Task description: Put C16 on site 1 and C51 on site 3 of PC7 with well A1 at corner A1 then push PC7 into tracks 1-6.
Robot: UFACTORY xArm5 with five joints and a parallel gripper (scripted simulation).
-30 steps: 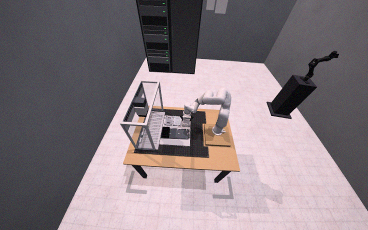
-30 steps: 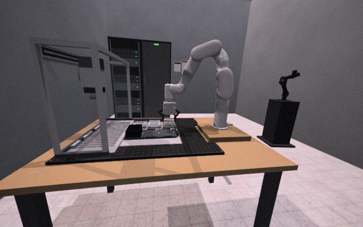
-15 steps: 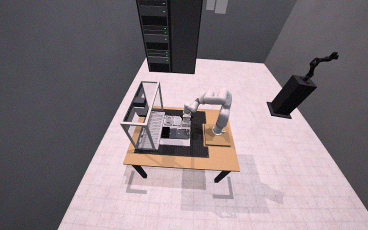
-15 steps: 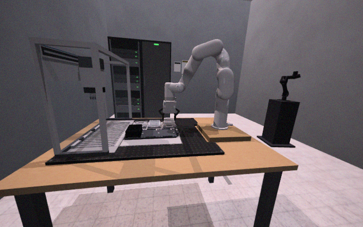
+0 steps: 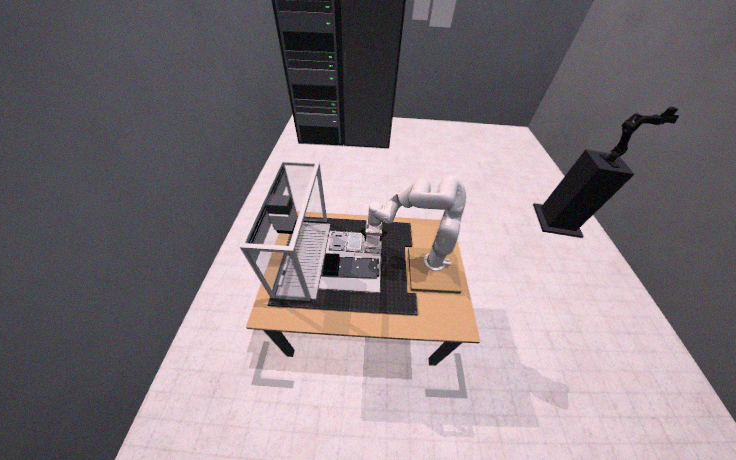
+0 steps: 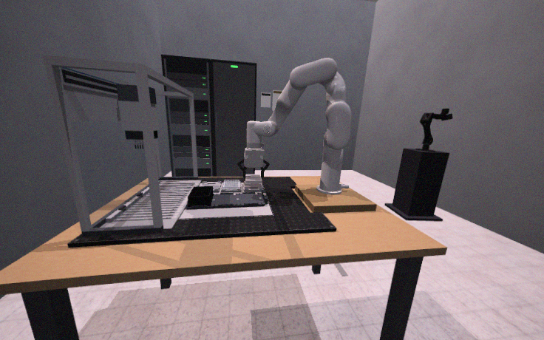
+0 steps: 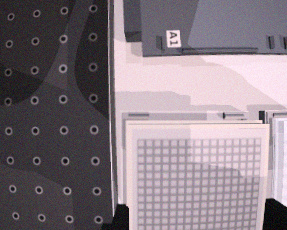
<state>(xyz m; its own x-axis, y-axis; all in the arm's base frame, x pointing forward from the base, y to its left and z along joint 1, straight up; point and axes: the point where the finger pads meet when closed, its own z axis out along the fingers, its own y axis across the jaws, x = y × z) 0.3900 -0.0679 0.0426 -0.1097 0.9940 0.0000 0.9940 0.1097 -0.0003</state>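
Above white apron, wrist view alone shows the claw (image 5: 372,244) (image 6: 253,172) (image 7: 196,225) grasping C16 (image 7: 197,180), apparently raised.

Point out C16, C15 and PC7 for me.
C16 (image 5: 371,245) (image 6: 253,184) (image 7: 200,182): top, exterior, wrist; its body.
C15 (image 5: 354,241) (image 6: 231,184) (image 7: 285,172): top, exterior, wrist; upper face.
PC7 (image 5: 358,266) (image 6: 238,199) (image 7: 230,25): top, exterior, wrist; bare upper surface.

I am viewing a laboratory: a server rack (image 5: 366,74) (image 6: 234,122) is showing green lights; gridded well plates are lying on the counter (image 5: 360,326) (image 6: 207,262).
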